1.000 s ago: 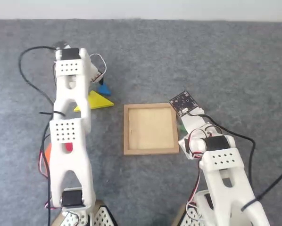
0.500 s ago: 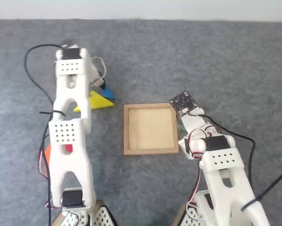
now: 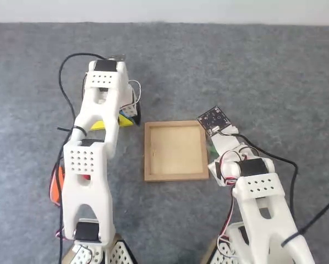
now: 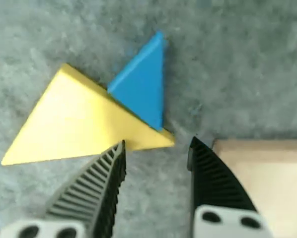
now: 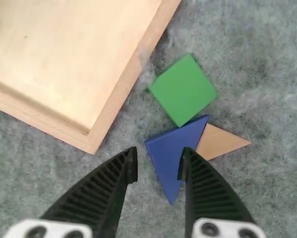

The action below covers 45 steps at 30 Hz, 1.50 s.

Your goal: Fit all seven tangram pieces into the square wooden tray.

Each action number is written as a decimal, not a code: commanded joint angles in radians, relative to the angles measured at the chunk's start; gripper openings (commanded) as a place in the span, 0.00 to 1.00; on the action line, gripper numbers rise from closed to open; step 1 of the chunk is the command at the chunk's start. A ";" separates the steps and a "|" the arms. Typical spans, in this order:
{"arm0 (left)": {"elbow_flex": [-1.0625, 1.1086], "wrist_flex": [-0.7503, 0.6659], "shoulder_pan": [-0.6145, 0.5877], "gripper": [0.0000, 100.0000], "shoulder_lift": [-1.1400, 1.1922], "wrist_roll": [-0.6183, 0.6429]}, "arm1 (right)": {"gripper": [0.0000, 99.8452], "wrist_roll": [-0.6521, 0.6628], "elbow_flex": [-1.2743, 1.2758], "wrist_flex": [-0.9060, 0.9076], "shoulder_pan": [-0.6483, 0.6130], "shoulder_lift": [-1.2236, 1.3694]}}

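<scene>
Nothing fitted yet: the tray is bare and all the placing lies ahead of us

Nearest to us, an orange piece point(image 3: 55, 184) and a red piece lie on the grey tabletop point(image 3: 274, 71) off to the left, well apart from the square wooden tray point(image 3: 175, 149). Just beside the tray's right edge, the right arm's jaws hang open and empty over a dark blue triangle point(image 5: 173, 148), which lies against a tan triangle point(image 5: 223, 143) and just beside a green square point(image 5: 183, 89). The tray itself holds no piece. Farther off, near its far left corner, the left arm's jaws stand open and empty above the tip of a yellow triangle point(image 4: 84, 121) that touches a light blue triangle point(image 4: 141, 87). We count seven pieces, all outside the tray, and we judge that every placement remains to be done, starting with a first grasp
</scene>
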 commanded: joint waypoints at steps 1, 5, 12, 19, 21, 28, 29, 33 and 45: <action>0.045 0.041 0.052 0.20 -0.178 -0.109 | 0.16 -0.009 -0.008 -0.013 -0.005 -0.002; 0.077 -0.057 -0.068 0.20 -0.338 0.152 | 0.16 -0.009 -0.008 -0.013 -0.005 -0.002; 0.077 -0.160 -0.238 0.20 -0.219 0.499 | 0.15 -0.009 -0.008 -0.013 -0.007 -0.002; -0.234 -0.078 -0.198 0.14 0.055 0.582 | 0.15 -0.009 -0.006 -0.013 -0.007 -0.002; -0.355 -0.034 -0.195 0.10 0.123 0.621 | 0.15 -0.009 -0.006 -0.013 -0.007 -0.002; -0.547 0.043 -0.169 0.10 0.278 0.603 | 0.15 -0.009 -0.006 -0.013 -0.007 -0.002; -0.544 0.043 -0.153 0.10 0.282 0.563 | 0.15 -0.009 -0.006 -0.013 -0.007 -0.002; -0.507 0.043 -0.110 0.10 0.270 0.466 | 0.15 -0.009 -0.006 -0.013 -0.007 -0.002; -0.027 0.043 -0.061 0.10 -0.051 0.092 | 0.15 -0.009 -0.006 -0.013 -0.007 -0.002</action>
